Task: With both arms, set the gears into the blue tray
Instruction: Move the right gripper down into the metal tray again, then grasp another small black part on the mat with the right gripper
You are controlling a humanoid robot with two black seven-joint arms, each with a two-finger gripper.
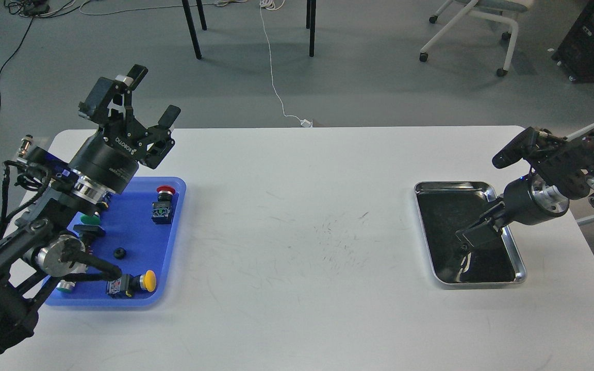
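The blue tray (131, 229) lies at the table's left. One small black gear (119, 253) rests on its floor among push-button switches. My left gripper (150, 97) is raised above the tray's far edge, pointing up and away, open and empty. My right gripper (473, 238) points down into the silver tray (520, 262) at the right. Its dark tip sits low over the tray's middle. Its two fingers merge into one dark shape, and whatever lies under the tip is hidden.
Switches with red (165, 191), green (89, 219) and yellow (147, 281) caps lie in the blue tray. The left arm's elbow and links hang over that tray's near-left corner. Chair and table legs stand on the floor beyond the white table (297, 288).
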